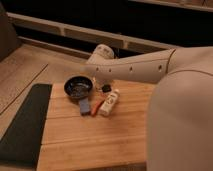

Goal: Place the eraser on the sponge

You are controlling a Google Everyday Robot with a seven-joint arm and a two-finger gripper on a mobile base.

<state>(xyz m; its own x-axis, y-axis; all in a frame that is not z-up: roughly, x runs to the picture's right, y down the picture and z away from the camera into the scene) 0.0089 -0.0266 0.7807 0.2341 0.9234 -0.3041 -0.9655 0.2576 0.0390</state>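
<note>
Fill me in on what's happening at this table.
A one-armed robot reaches across the wooden table. Its gripper hangs shut just behind the white bar, beside the black bowl. The blue sponge lies next to an orange-red piece; nothing sits on it yet.

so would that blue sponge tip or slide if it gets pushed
The blue sponge lies flat on the wooden board, so it would probably slide rather than tip or roll. It looks small, so it is likely light. The hand, shut, is just beyond it, beside the black bowl.
</note>
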